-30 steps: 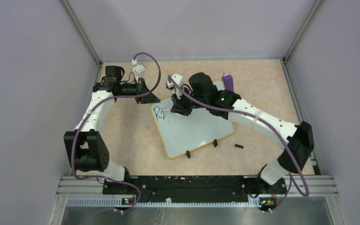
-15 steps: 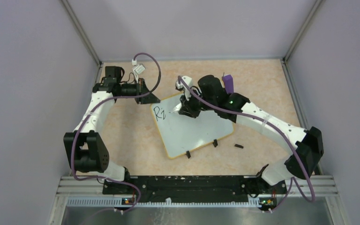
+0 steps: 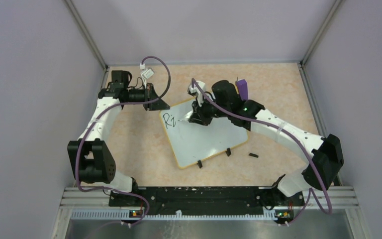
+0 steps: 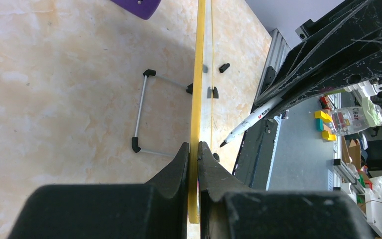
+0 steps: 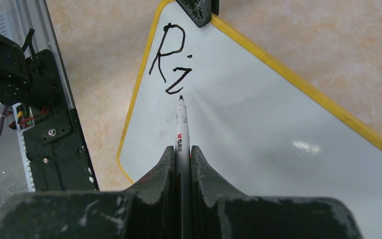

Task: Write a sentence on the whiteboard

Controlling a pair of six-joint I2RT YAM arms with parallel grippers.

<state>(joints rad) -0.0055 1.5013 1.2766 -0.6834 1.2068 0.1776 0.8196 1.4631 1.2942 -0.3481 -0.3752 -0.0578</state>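
Whiteboard [image 3: 209,139] lies mid-table, its far-left corner pinched by the left gripper [image 4: 193,147]. The right gripper [image 5: 181,149] is clamped on the marker [image 5: 181,124], whose tip is just clear of the board. Only "Ri" of the sentence [image 5: 170,62] is written; next comes the "s", just beside.

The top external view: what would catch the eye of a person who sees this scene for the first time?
The large white board with a yellow rim sits mid-table, bearing only black handwritten letters "Ri". The right gripper holds a thin white marker pen at those letters, while the left gripper clamps the board's edge.
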